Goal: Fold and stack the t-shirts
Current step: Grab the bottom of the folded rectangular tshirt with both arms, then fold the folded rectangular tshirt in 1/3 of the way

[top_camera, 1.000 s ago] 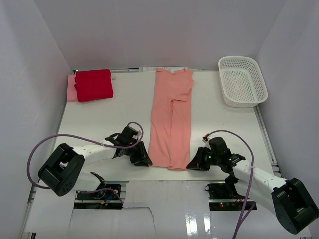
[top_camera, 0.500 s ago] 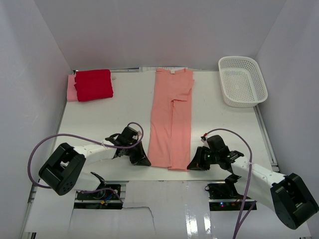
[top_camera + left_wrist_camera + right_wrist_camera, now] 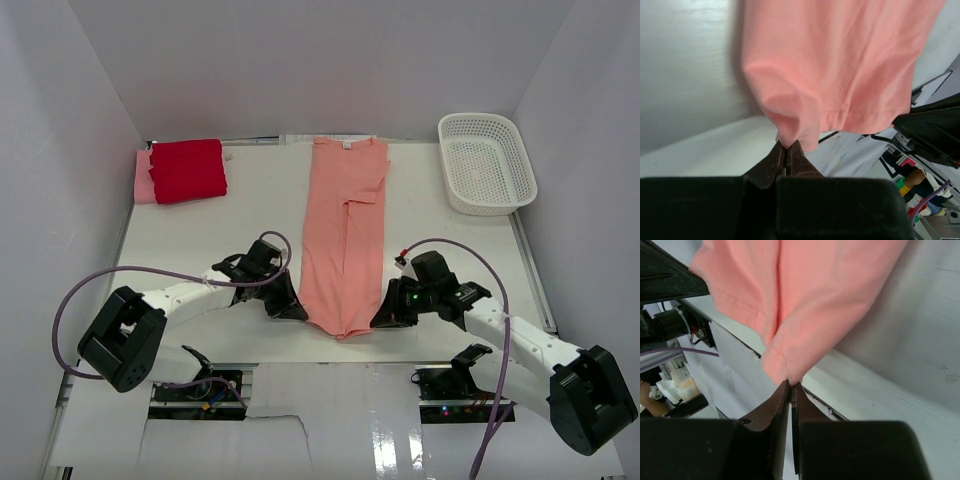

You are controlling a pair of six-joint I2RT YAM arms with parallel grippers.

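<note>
We find the left gripper and right gripper each clamped on a near hem corner; the pink t-shirt runs lengthwise away from both.

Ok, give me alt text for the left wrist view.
The left gripper, jaws shut, pinches a hem corner of the salmon t-shirt. The cloth bunches at the pinch, with the white table beyond it.

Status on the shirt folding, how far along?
Done: red shirt folded atop a pink shirt, far left. In hand: left gripper and right gripper each pinch a near hem corner of the salmon shirt, its sides folded in. Left: fold it over, stack it.
</note>
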